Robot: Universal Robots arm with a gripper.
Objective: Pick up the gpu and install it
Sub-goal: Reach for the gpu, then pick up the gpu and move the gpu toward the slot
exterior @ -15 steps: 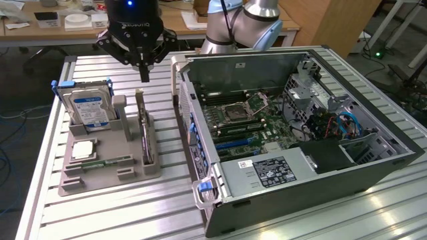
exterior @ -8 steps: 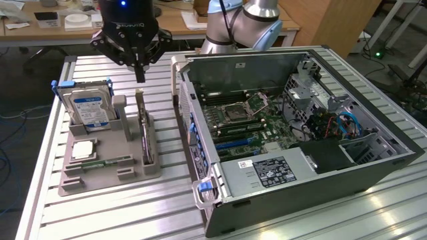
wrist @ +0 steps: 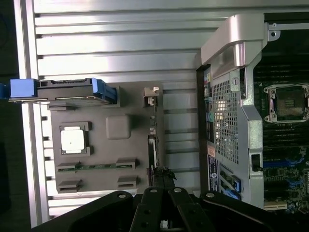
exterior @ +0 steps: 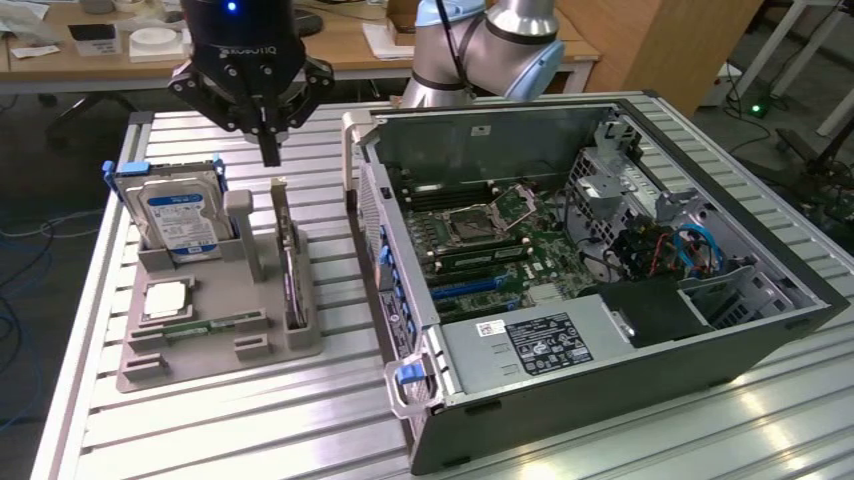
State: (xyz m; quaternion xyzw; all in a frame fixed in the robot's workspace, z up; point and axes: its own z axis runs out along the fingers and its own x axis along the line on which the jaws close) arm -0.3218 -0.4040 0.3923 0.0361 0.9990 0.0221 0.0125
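1. Noting the claw [exterior: 271, 157] hanging over the grey holder [exterior: 200, 365], fingers pressed together into one narrow point, gripping nothing.
2. Finding the graphics card [exterior: 284, 262] standing on its long edge in a slot of that holder, on the side nearest the computer case [exterior: 694, 330], not yet lifted.
3. Placing the claw's tip just above the card's far end in the exterior view, with a gap showing between the two.
4. Looking down through the wrist view: seeing the card edge-on as a thin dark strip, running up to the closed tip.
5. Logging a hard drive [exterior: 180, 222] with a blue label, standing upright in the holder's far slot on the exterior view's left, with blue tabs at its sides.
6. Logging a processor chip [exterior: 167, 298] lying flat in a recess in front of the drive, and a memory stick [exterior: 214, 325] standing on its long edge just beside it.
7. Recording the case lying on its side on the exterior view's right, side panel off, exposing the motherboard [exterior: 494, 250] with its processor socket [exterior: 470, 222].
8. Marking the slatted metal surface [exterior: 267, 430] as carrying both holder and case, near each other, with a strip of bare slats between.
9. Spotting the robot arm [exterior: 494, 50] rising behind the case.
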